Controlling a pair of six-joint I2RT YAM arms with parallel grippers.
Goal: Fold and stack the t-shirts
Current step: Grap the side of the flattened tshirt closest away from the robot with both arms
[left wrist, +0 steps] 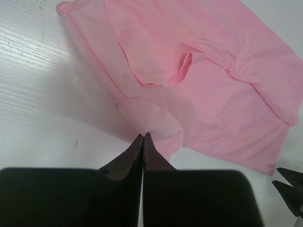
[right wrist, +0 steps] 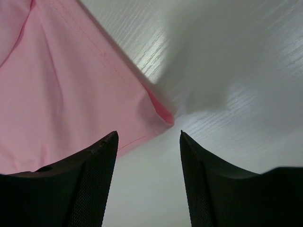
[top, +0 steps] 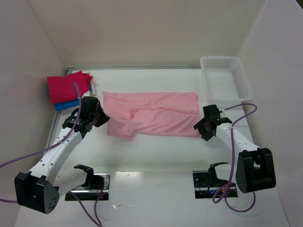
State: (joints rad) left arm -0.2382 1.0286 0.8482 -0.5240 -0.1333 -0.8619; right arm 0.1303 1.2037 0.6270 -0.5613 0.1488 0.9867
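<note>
A light pink t-shirt (top: pixel 156 113) lies spread flat, partly folded lengthwise, in the middle of the table. My left gripper (top: pixel 103 117) is at the shirt's left edge. In the left wrist view its jaws are shut, with a small fold of the pink cloth (left wrist: pixel 199 71) pinched at the tips of the gripper (left wrist: pixel 143 136). My right gripper (top: pixel 201 127) is open and empty beside the shirt's front right corner (right wrist: pixel 165 116), which lies just ahead between the open fingertips of the gripper (right wrist: pixel 149 135). A folded magenta t-shirt (top: pixel 66 86) rests on a folded blue one (top: pixel 66 105) at the back left.
A white mesh basket (top: pixel 225 78) stands at the back right, close behind the right arm. White walls close in the left, back and right. Two openings sit in the table near the arm bases.
</note>
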